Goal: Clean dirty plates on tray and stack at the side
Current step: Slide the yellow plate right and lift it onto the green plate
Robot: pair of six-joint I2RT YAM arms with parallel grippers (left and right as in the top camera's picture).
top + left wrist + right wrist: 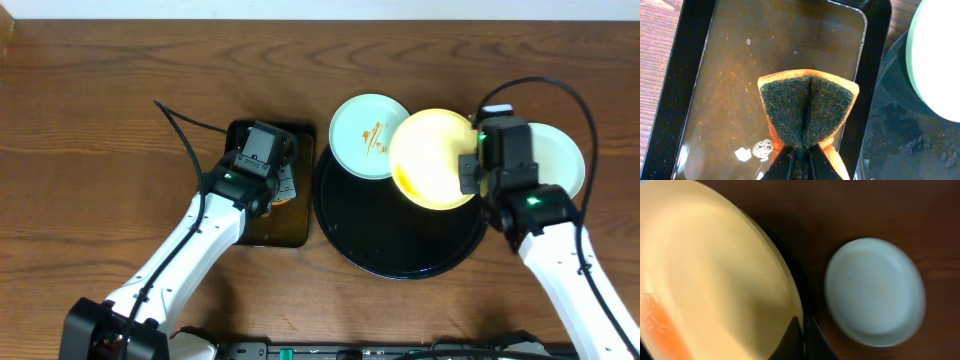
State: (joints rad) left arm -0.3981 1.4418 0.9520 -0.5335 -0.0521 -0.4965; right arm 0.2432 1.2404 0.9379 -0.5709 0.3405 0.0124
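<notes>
Wooden tabletop [100, 120] carries the black tray [400, 252], over which the right gripper [801, 336] pinches the rim of the sauce-smeared yellow plate [432, 158], tilted up. The left gripper [801, 162] is clamped on a folded sponge [807, 112] above the small water tray [670, 100], so letting go of the plate looks next: the right arm must move it into place while the left arm holds steady with the sponge.

the left gripper [800, 152] pinches a folded green-and-orange sponge [807, 107] over the brownish water of the rectangular tray [670, 100], foam [761, 148] near its left, with a pale plate [940, 55] and round black tray [900, 135] to the right.
</notes>
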